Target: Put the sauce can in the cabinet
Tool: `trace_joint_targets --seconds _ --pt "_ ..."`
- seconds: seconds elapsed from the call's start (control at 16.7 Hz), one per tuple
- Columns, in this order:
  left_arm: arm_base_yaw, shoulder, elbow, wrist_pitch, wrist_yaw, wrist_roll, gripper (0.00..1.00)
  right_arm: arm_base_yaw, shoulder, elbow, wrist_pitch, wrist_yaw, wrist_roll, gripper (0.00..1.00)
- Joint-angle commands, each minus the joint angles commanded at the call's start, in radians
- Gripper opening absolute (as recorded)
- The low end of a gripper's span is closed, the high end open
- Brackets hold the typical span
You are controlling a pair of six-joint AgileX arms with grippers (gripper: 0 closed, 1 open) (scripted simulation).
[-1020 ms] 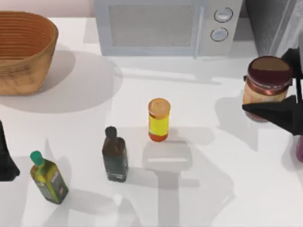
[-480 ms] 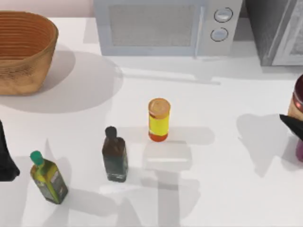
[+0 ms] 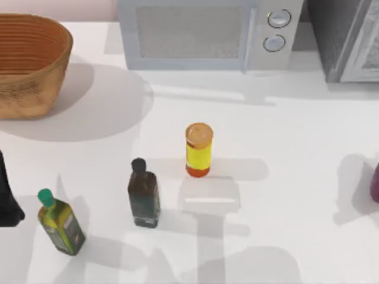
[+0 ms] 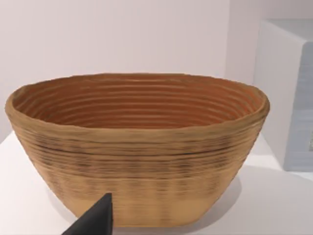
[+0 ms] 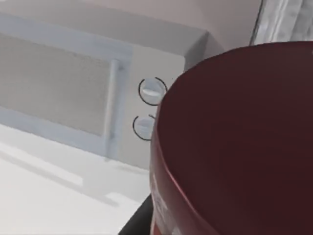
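1. Labels: the yellow container (image 3: pixel 198 149), the dark bottle (image 3: pixel 143 193) and the green-capped bottle (image 3: pixel 60 223) carry labels too small to read. The microwave (image 3: pixel 207 35) has two round knobs (image 3: pixel 279 18) and no legible marking.

2. Sauce can (image 5: pixel 234 142): in the right wrist view it sits close under the camera. Its dark maroon lid is broad, flat and round, with a rim that turns down to a redder side wall. Its label is hidden. The microwave's knobs lie beyond it, and a strip of the cabinet (image 3: pixel 343 35) stands beyond its far edge.

3. Right gripper (image 5: pixel 195 227): clamped on the sauce can. One dark finger (image 5: pixel 138 221) lies against the can's side, below the lid rim.

4. Left gripper (image 3: pixel 7 201): parked at the table's left edge, near the green-capped bottle. Whether it is spread or pressed together cannot be told.

5. Containers: the woven basket (image 3: pixel 29 65) stands at the table's rear left. In the left wrist view its ribbed inner wall is bare, and its floor is hidden behind the near wall. A purple object (image 3: pixel 375 183) sits at the right edge, cut off by the frame.
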Motion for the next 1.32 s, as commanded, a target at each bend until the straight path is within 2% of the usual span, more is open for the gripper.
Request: trace_joint_targets --seconds 0.18,0.3,0.78,1.02,1.32 --pt "0.0 0.0 0.0 0.0 0.0 0.0 1.0 -0.007 -0.159 -0.128 0.013 0.162 0.119 0.0" --pt "0.0 0.0 0.0 0.0 0.0 0.0 1.0 -0.015 -0.218 -0.183 0.016 0.224 0.164 0.0" --pt "0.0 0.0 0.0 0.0 0.0 0.0 1.0 -0.014 -0.224 -0.191 0.011 0.245 0.178 0.0" --pt "0.0 0.0 0.0 0.0 0.0 0.0 1.0 0.011 -0.096 -0.044 -0.038 0.257 0.176 0.0" --pt "0.0 0.0 0.0 0.0 0.0 0.0 1.0 0.062 0.197 0.356 -0.147 0.293 0.171 0.0"
